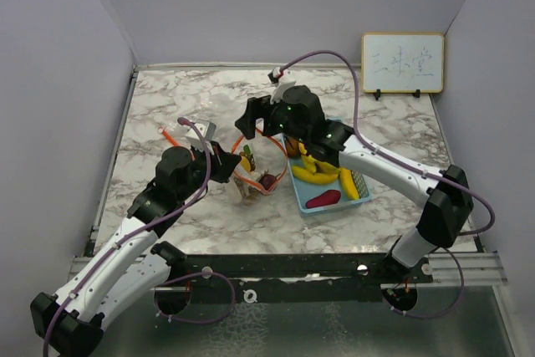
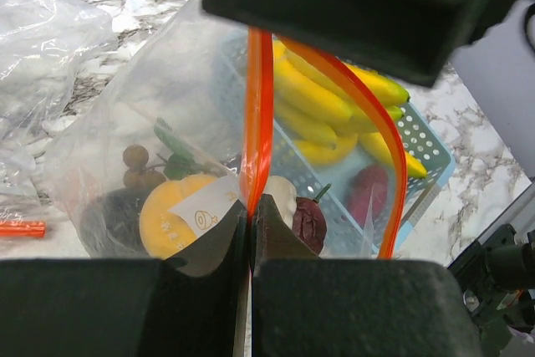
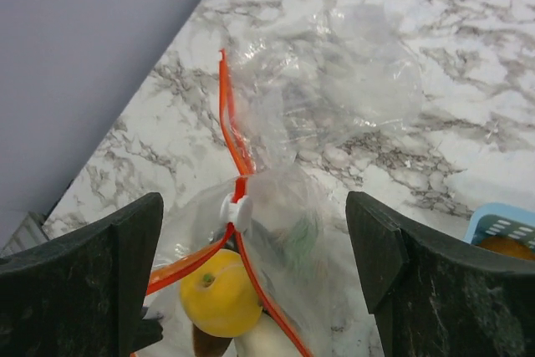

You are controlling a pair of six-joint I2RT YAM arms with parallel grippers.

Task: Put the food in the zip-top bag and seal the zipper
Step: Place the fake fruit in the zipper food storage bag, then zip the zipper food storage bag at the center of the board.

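Note:
The clear zip-top bag [image 1: 255,171] with an orange zipper stands open at mid-table. My left gripper [image 1: 224,163] is shut on its orange zipper strip [image 2: 253,148]. Inside lie a yellow-orange round piece [image 2: 171,219], a white piece [image 2: 280,194], a dark red piece [image 2: 310,223], a brown berry cluster with green leaf [image 2: 138,165] and a dark purple piece [image 2: 113,219]. My right gripper [image 1: 255,119] hangs open over the bag, its fingers either side of the white slider [image 3: 236,211]. Yellow bananas [image 1: 322,171] and a magenta tuber [image 1: 323,199] lie in the basket.
The light-blue basket [image 1: 358,198] stands right of the bag, under my right arm. Crumpled clear plastic [image 1: 196,127] with an orange end [image 1: 167,134] lies left of the bag. A small whiteboard [image 1: 402,63] leans on the back wall at right.

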